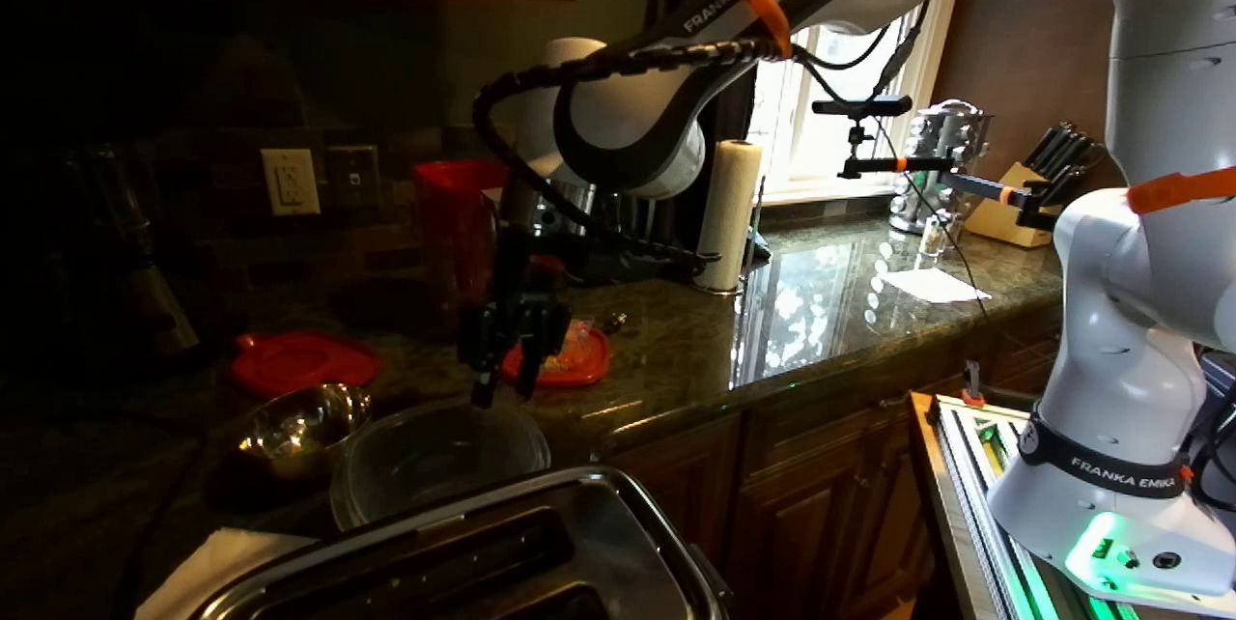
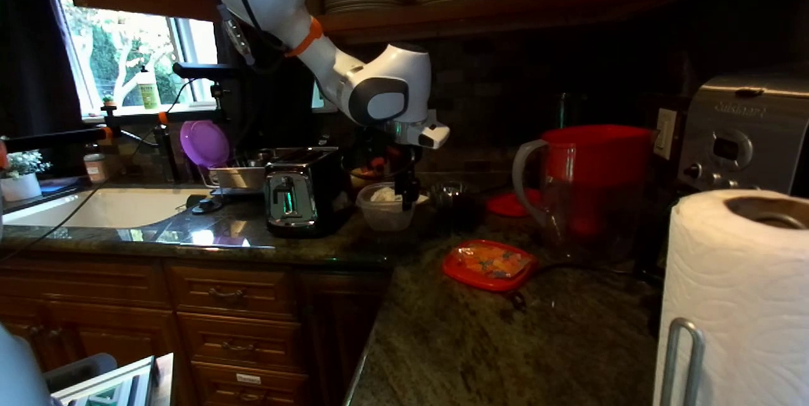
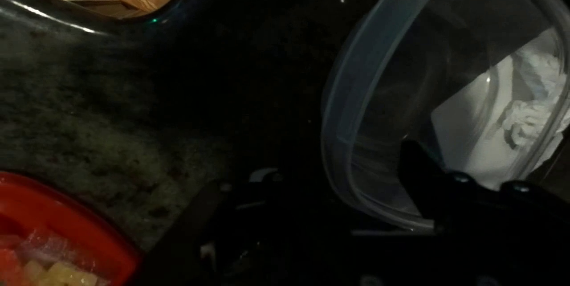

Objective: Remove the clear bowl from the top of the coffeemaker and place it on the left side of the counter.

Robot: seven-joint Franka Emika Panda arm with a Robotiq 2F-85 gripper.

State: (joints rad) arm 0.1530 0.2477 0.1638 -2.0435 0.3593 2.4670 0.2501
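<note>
The clear bowl point(image 1: 435, 454) sits on the dark counter point(image 1: 666, 335) behind the chrome toaster; it also shows in an exterior view point(image 2: 384, 215) and the wrist view point(image 3: 352, 99). My gripper point(image 1: 507, 393) is open at the bowl's rim, fingers pointing down. In the wrist view my gripper point(image 3: 340, 163) has one finger over the bowl's inside; the other is dark, outside the rim. Contact cannot be told. In an exterior view my gripper point(image 2: 407, 198) covers part of the bowl. The silver coffeemaker point(image 2: 736, 137) has nothing visible on top; the paper towel roll partly hides it in an exterior view point(image 1: 586, 203).
The chrome toaster point(image 2: 294, 194) and a shiny metal bowl point(image 1: 304, 427) flank the clear bowl. Red dishes point(image 1: 307, 361) point(image 2: 490, 265) lie nearby. A red pitcher point(image 2: 597, 191) and paper towels point(image 2: 727, 292) stand on the counter. White paper point(image 3: 467, 116) shows through the bowl.
</note>
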